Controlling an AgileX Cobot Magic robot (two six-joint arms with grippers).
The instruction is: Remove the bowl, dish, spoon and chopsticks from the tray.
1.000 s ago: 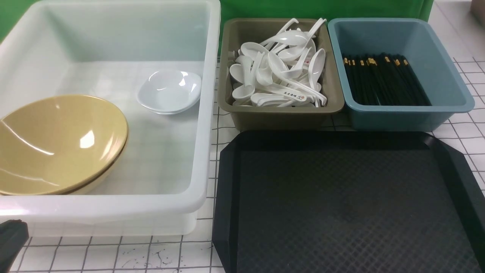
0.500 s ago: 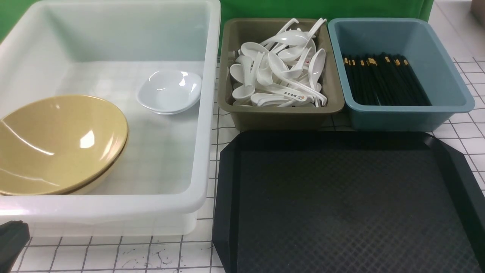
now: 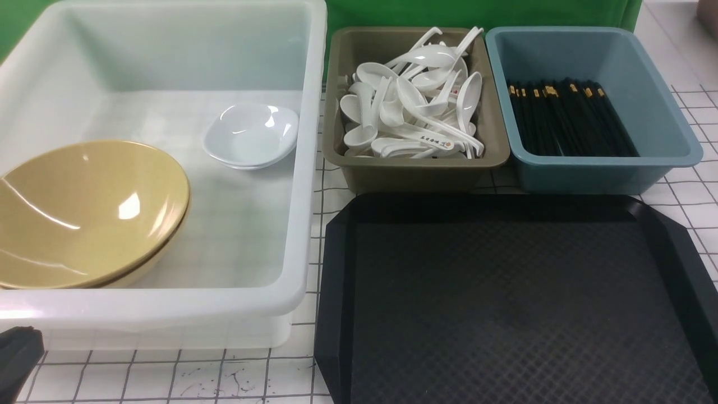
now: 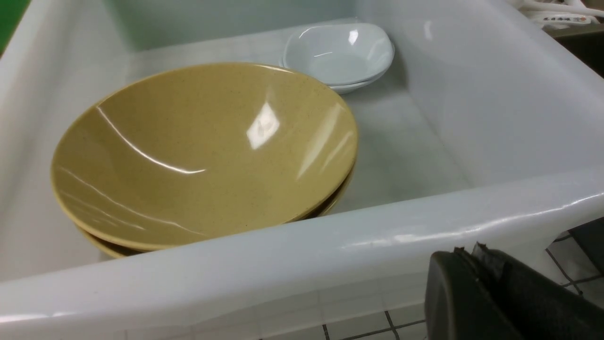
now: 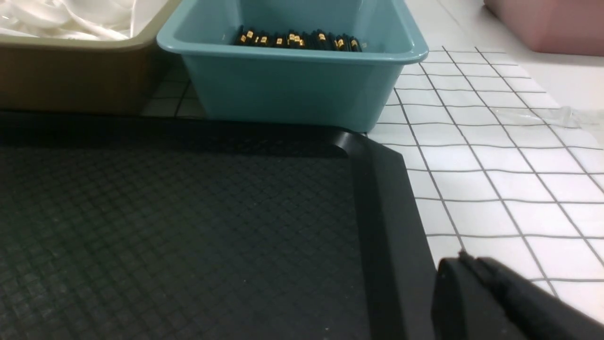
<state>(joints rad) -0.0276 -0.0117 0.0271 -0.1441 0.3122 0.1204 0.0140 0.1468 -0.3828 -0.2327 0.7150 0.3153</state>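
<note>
Tray [image 3: 505,297] looks cleared; I judge the task finished. Both my tools [image 4: 472,255] [image 5: 465,259] are closed, holding nothing. Next: stay put.

Backdrop: I see plain green [image 3: 561,12] behind everything.
Surface: white with dark grid lines [image 5: 481,189].
Light: glossy reflections.

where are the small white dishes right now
In the front view, the small white dishes sit stacked inside the big white tub, near its right wall, behind and right of the yellow bowls.
</note>
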